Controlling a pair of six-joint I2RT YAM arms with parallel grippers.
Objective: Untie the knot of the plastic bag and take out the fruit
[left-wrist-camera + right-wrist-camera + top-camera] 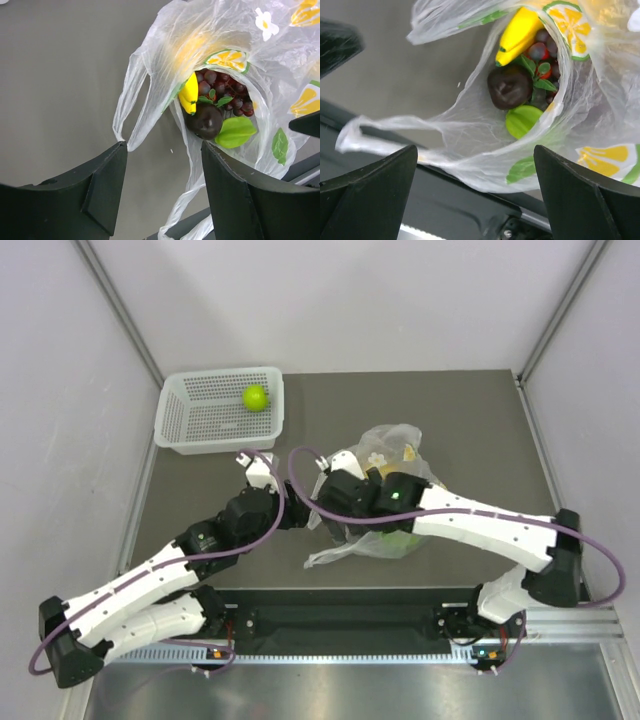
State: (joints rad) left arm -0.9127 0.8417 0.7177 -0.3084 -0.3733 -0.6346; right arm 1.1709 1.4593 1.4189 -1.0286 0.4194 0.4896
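Crinkly clear plastic bag (392,443) with yellow flower prints sits mid-table, mouth gaping, its 2 handle loops (134,75) loose. Inside lie a yellow banana (189,92), dark purple grape bunch (226,86), dark round fruit (205,121) and small green fruit (235,132). My left pincer (162,147) hangs released at the bag's 9 o'clock. My right pincer (475,150) is spread wide over the mouth, grasping nothing. At the table's 11 o'clock, a round green apple (256,397) lies in the white perforated basket (180,430).

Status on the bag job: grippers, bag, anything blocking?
Open: left gripper, right gripper, at bag mouth, nothing held. Mouth of plastic bag open, no knot seen; banana, grapes inside; green apple in basket. Loose handle film between left jaws.
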